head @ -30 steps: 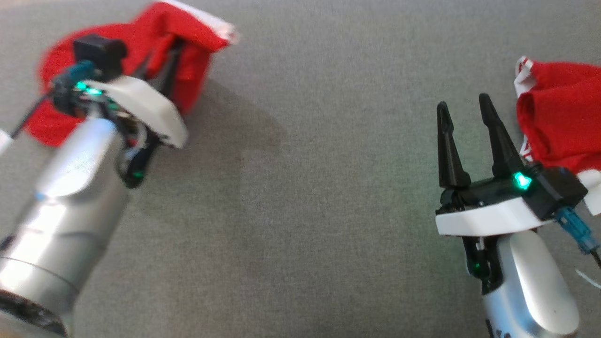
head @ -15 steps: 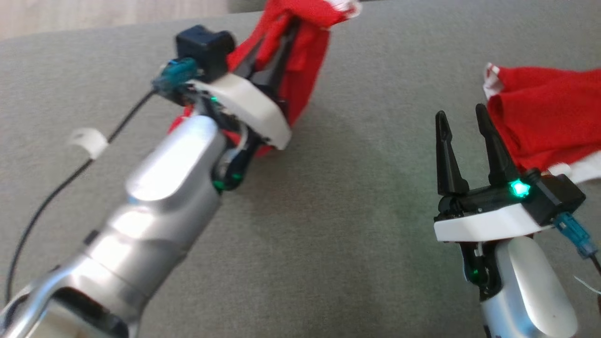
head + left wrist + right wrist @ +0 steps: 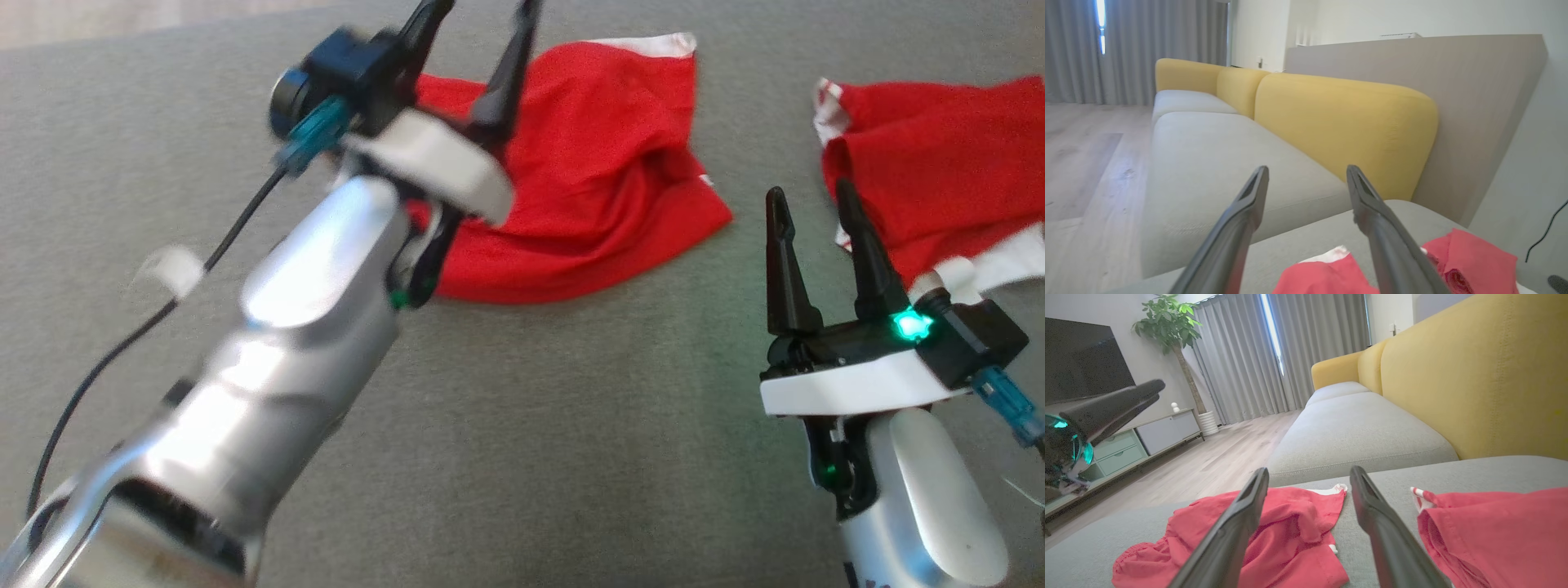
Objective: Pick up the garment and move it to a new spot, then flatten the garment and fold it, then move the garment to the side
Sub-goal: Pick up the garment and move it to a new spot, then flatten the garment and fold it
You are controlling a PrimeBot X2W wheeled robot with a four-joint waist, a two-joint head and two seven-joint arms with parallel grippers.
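Note:
The garment, red with a white hem, lies crumpled on the grey sofa cushion. My left gripper hangs open above the garment's left part, nothing between its fingers. The left wrist view shows the same open gripper with the garment below it. My right gripper stands open just right of the garment, touching no cloth. In the right wrist view the right gripper points over the garment, and one finger of the left gripper crosses the left side.
A second red cloth with white trim lies at the right, close behind my right gripper. Yellow backrests line the right side of the sofa seats. Wooden floor, a low cabinet and a plant lie beyond the sofa.
My left gripper, shut on the garment before, carried it right toward the middle, then opened. The garment now lies on the cushion. The head camera also shifted; the right gripper stayed open.

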